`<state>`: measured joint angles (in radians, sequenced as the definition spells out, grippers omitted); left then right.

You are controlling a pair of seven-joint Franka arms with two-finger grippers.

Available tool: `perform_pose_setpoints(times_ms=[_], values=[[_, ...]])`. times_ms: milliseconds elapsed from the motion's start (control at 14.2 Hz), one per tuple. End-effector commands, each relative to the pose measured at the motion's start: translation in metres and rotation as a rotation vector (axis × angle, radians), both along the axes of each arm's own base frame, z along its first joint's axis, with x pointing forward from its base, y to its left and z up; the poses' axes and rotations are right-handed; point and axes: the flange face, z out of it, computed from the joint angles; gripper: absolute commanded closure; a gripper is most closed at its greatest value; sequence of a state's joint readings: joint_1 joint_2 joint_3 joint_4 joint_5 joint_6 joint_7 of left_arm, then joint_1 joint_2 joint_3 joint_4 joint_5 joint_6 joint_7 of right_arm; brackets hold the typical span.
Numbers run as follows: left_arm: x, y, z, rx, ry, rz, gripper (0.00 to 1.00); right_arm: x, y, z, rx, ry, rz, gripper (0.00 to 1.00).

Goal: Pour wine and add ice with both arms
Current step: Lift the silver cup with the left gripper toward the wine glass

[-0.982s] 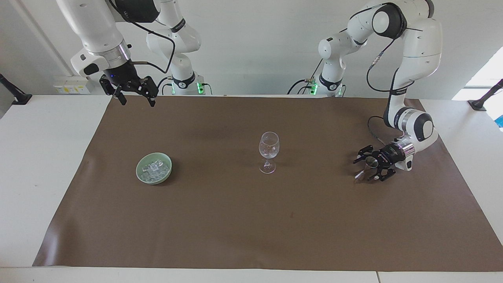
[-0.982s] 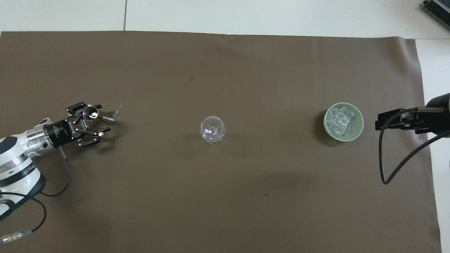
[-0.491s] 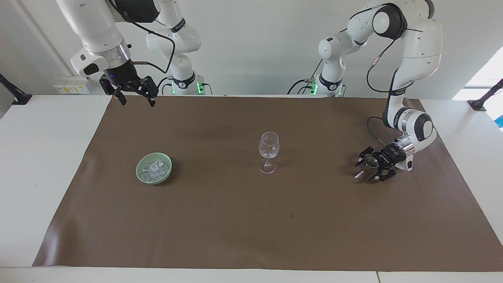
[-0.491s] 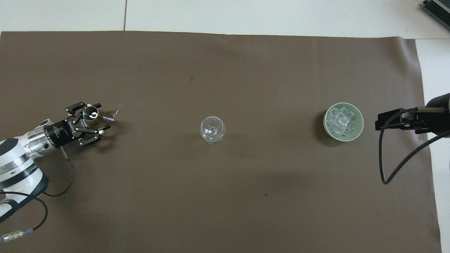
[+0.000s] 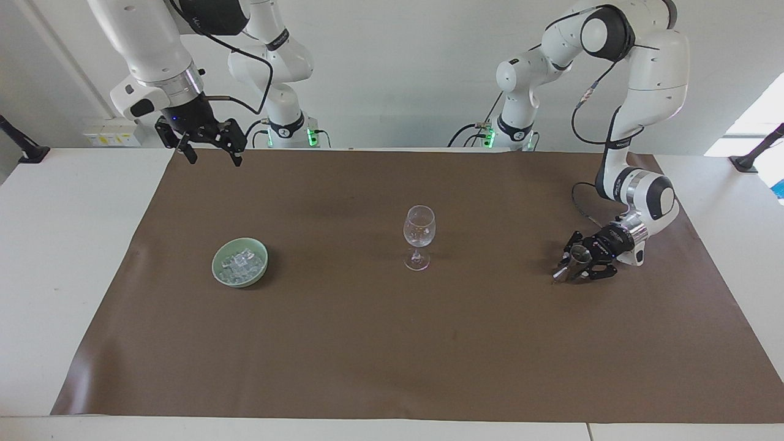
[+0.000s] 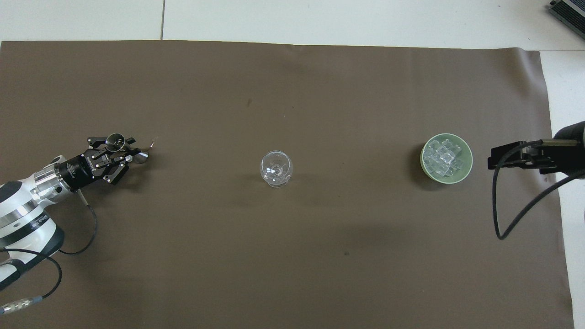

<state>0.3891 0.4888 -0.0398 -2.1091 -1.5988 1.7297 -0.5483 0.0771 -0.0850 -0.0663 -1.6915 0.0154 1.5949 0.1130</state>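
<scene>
An empty clear stemmed wine glass (image 5: 419,236) (image 6: 276,168) stands upright mid-mat. Ice (image 5: 241,261) (image 6: 441,157) fills a pale green bowl (image 5: 217,269) (image 6: 468,170) toward the right arm's end. Low over the mat at the left arm's end, my left gripper (image 5: 576,262) (image 6: 122,153) is shut on a small shiny stemmed cup (image 5: 579,250) (image 6: 116,139), which leans with its foot near the mat. My right gripper (image 5: 214,160) (image 6: 497,157) waits, open and empty, high over the mat's right end. Wine is out of view.
A brown mat (image 5: 343,355) (image 6: 292,256) covers most of the white table (image 5: 55,257). A loose black cable (image 6: 500,214) hangs from the right arm, beside the bowl. A grey device corner (image 6: 569,11) shows off the mat.
My left gripper's fingers have closed from wide open onto the small shiny cup, and the cup has shifted slightly. The right arm, glass and bowl have not moved.
</scene>
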Motion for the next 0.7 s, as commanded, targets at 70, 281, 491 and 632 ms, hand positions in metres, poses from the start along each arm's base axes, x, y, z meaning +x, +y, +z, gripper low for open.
perform_pose_setpoints(times_ms=[70, 281, 491, 632], values=[[-0.014, 0.016, -0.012, -0.025, 0.013, 0.051, 1.00, -0.004, -0.001, 0.001, 0.008, -0.009, 0.024, 0.00], [-0.012, 0.020, -0.007, -0.043, 0.005, 0.053, 1.00, -0.004, -0.001, 0.001, 0.008, -0.009, 0.022, 0.00], [-0.009, 0.014, 0.008, -0.078, -0.004, 0.028, 1.00, -0.004, -0.001, 0.001, 0.008, -0.009, 0.024, 0.00], [-0.004, 0.009, 0.028, -0.079, -0.005, 0.017, 1.00, -0.004, -0.001, 0.001, 0.008, -0.009, 0.024, 0.00]])
